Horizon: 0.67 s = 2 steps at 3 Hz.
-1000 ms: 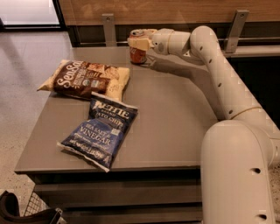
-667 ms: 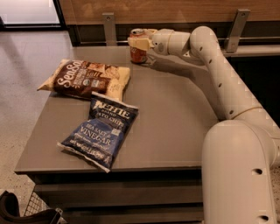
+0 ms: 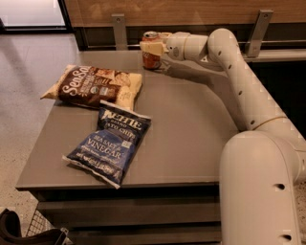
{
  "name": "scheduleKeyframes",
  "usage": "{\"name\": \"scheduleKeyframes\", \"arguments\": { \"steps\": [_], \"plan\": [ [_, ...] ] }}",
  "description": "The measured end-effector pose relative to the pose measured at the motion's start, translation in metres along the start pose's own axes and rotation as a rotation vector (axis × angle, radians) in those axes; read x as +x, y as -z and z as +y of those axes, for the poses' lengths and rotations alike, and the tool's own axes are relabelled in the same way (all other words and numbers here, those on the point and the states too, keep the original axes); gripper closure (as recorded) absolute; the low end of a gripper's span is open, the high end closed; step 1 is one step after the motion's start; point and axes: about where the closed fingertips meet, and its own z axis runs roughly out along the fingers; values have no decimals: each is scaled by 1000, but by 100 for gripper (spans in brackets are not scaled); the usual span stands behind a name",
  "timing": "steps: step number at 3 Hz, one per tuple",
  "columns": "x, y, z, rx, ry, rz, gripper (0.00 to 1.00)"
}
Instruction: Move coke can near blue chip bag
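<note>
The pincer sits at the far edge of the grey worktop, near the middle of the back rim, and is clamped on the coke can. One cream-coloured finger crosses the upper part of the can's near side. The can stands upright, red-orange with a silver top. Its base touches the worktop. From the pincer, the white arm runs right and then down toward the viewer, ending in the robot's bulky white body at the lower right. The brown and cream snack bag lies flat to the left of the can and a little nearer the viewer. The blue chip bag lies flat near the front left of the worktop, its top corner overlapping the brown bag's edge, well apart from the can. A wooden wall panel runs behind the worktop.
</note>
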Motion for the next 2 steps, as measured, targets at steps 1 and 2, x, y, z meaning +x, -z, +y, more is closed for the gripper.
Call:
{"name": "scheduleKeyframes", "arguments": {
  "steps": [1,2],
  "plan": [
    [-2,0,0,0,0,0,100],
    [-36,32,2,81,62,62,100]
  ]
}}
